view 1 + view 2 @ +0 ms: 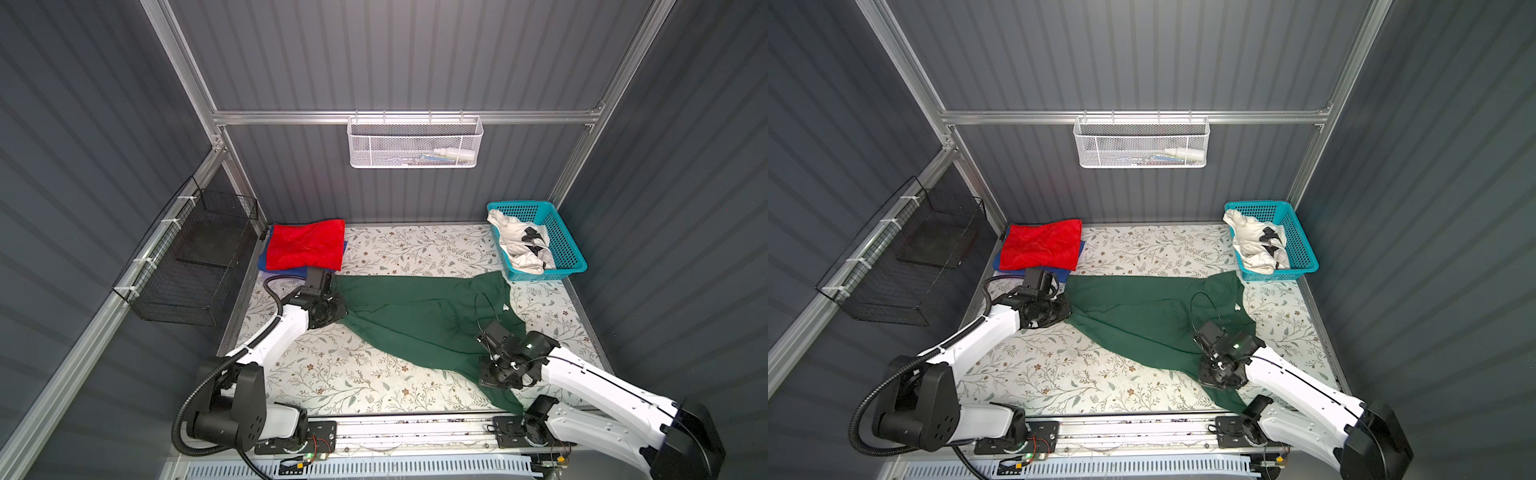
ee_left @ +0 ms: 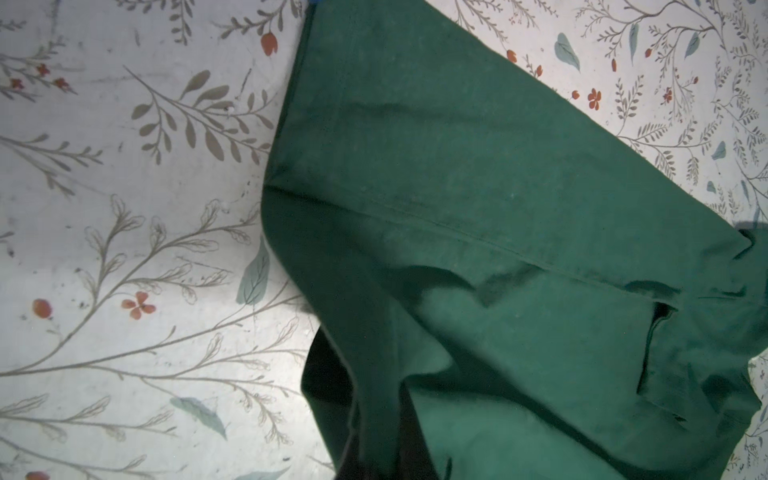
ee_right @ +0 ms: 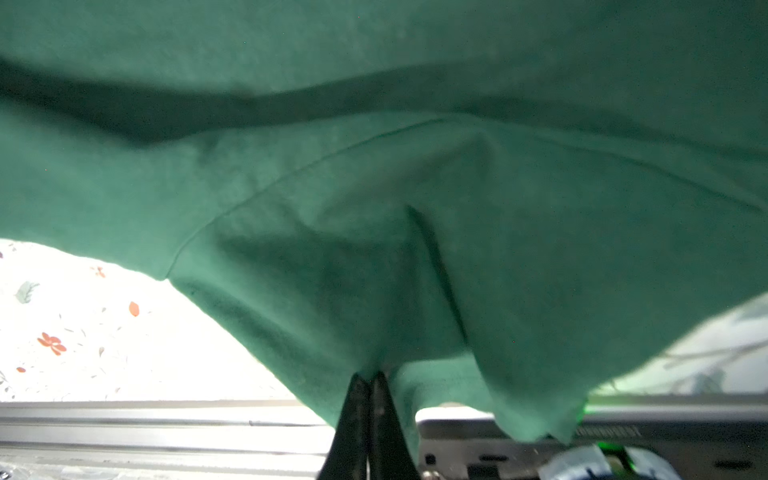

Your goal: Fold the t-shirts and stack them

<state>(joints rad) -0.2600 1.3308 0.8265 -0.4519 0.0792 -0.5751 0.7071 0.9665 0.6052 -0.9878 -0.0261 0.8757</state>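
Right wrist view: right tool (image 3: 368, 388) pinched shut on the green t-shirt (image 3: 374, 187), which the top views show stretched across the bench (image 1: 374, 249) to the left tool (image 1: 337, 297), likewise shut on it. Tension may pull the cloth free.

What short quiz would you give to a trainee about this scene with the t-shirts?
1. True or false: the right gripper is shut on the green t-shirt.
2. Which one lies on top of the blue t-shirt? A. green t-shirt B. red t-shirt C. white t-shirt
3. Where does the white t-shirt lie?
Key: 1 true; 2 B; 3 in the turquoise basket.
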